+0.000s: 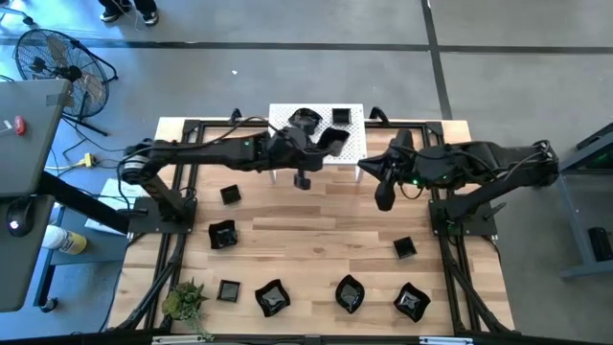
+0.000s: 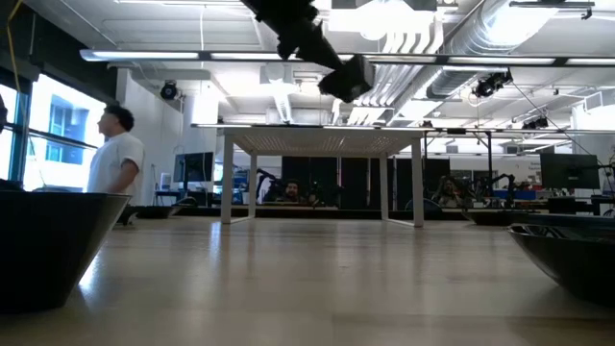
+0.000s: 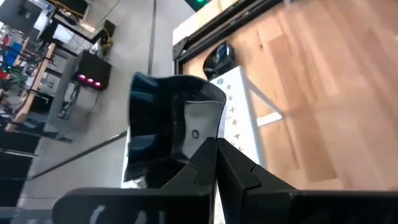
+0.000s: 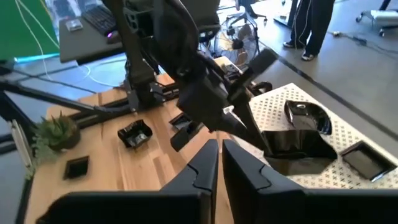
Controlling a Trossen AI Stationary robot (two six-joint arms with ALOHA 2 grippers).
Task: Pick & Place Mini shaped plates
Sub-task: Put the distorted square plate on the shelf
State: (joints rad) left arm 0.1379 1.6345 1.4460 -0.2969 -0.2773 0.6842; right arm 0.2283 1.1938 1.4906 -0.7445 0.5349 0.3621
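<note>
**High view: left arm carrying a dish over the rack**

High view shows the held plate (image 1: 331, 140), a glossy black dish, in the left gripper (image 1: 321, 144), above the white perforated rack (image 1: 354, 144). Left wrist view: the jaws are pinched on the dish's rim, the dish (image 3: 171, 127) standing out beyond them. Two more black dishes already lie on the rack: a rounded one (image 1: 305, 119) and a square one (image 1: 341, 117).

Step in hand, as I judge it: the place stage, dish aloft and not yet set down. Next move calls for lowering onto a bare patch of rack clear of the two dishes there, then spreading the jaws.

Right gripper (image 1: 384, 198) waits just off the rack's near-right corner, over bare wood; right wrist view shows its jaws pressed together, holding nothing.

Seven loose dishes remain on the wooden surface (image 1: 316, 240), all on the side of the rack nearer the camera's bottom edge, e.g. one (image 1: 230, 195) near the left arm's base and one (image 1: 404, 248) by the right arm's base. Green plant (image 1: 186, 300) sits farthest from the rack, at the corner.

Room: grey floor, a floor fan (image 1: 57, 59) beyond the left arm. Low view shows a person (image 2: 113, 161) standing off to the left.
</note>
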